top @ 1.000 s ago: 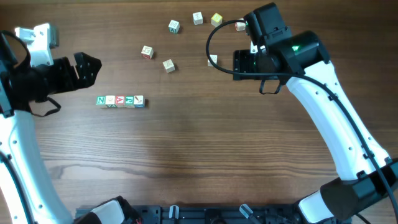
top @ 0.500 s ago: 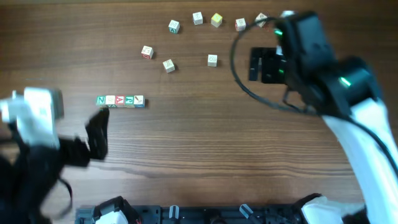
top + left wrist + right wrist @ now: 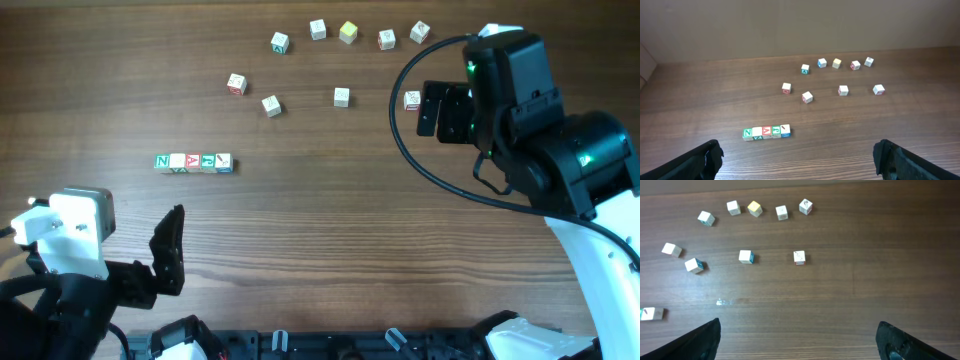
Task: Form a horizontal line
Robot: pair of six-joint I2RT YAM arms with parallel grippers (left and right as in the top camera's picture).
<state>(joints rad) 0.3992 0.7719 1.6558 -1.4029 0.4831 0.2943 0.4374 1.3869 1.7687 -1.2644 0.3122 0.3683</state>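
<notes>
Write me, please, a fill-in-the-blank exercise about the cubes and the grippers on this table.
1. The row begins at its left end with a green letter ___.
2. One loose cube has a ___ top.
3. The left gripper and the right gripper both stand ___, holding nothing.
Missing words: N, yellow, open.

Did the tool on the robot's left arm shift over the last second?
Yes. In the overhead view the left tool sat beyond the row of letter cubes, higher in the picture; now it is on the row's near side, lower in the picture.
</notes>
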